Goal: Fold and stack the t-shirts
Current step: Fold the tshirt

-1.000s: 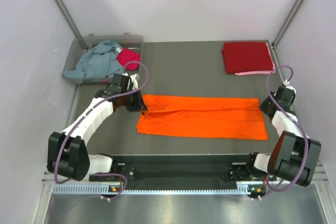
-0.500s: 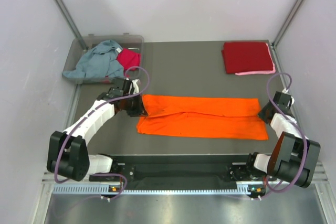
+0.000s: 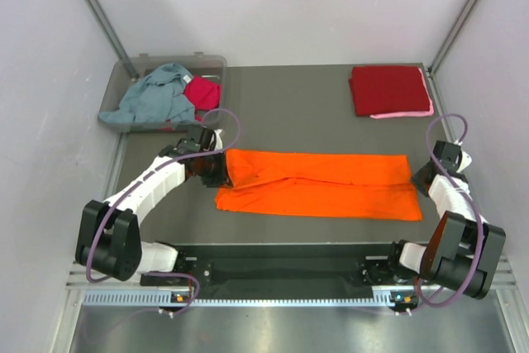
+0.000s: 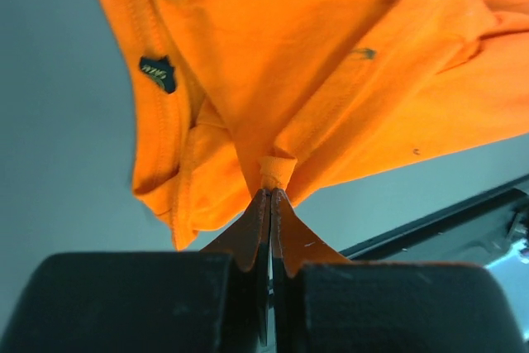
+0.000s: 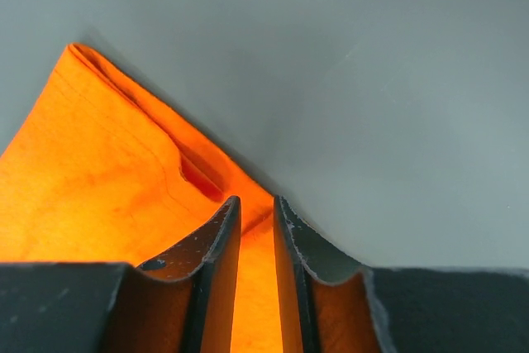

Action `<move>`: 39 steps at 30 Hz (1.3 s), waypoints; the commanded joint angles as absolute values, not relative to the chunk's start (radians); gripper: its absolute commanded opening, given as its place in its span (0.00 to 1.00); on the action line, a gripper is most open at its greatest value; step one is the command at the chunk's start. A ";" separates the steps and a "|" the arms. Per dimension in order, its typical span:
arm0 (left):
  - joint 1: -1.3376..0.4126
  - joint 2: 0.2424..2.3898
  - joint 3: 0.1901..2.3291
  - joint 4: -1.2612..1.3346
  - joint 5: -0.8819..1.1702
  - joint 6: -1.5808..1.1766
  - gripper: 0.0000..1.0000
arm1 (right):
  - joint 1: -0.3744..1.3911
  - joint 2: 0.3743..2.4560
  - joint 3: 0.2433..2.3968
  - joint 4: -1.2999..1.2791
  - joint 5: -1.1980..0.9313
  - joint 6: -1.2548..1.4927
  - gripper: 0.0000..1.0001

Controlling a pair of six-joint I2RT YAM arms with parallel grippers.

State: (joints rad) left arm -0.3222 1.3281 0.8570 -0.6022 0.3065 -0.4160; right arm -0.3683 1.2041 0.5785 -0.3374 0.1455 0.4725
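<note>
A bright orange cotton t-shirt lies spread in a long, flat band across the near half of the dark grey matte table, between the two arms. A lengthwise fold runs along its middle and its near edge is straight and smooth.

The left gripper is at the shirt's left end. In the left wrist view its black fingers are pressed fully together, with a small nub of orange cloth pinched at their tips. From that pinch the soft knit fans out in loose creases. A stitched hem and a small dark label show on the bunched part to the left.

The right gripper sits at the shirt's right end. Its dark, scuffed fingers stand a narrow slot apart, with the orange cloth visible through the gap. The shirt's layered corner lies flat on the table just beyond the tips. I cannot tell whether the fingers touch the cloth.

At the far right corner a dark red t-shirt rests folded into a neat rectangle. A pink t-shirt shows as a thin edge beneath it.

At the far left, a crumpled grey-blue t-shirt and a magenta t-shirt sit in a clear plastic bin.
</note>
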 commanded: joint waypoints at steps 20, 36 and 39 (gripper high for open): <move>-0.370 1.365 0.868 -0.630 0.172 -0.356 0.00 | -0.359 1.367 0.710 -0.390 0.003 0.426 0.21; -0.373 1.370 0.900 -0.649 0.147 -0.347 0.00 | -0.360 1.347 0.768 -0.477 0.094 0.433 0.08; -0.373 1.373 0.907 -0.647 0.143 -0.348 0.00 | -0.359 1.339 0.776 -0.474 0.066 0.443 0.06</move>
State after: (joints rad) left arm -0.3687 1.3731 0.8684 -0.6361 0.1627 -0.3637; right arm -0.3683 1.3792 0.7235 -0.4603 0.0555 0.4381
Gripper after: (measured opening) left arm 0.012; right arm 0.069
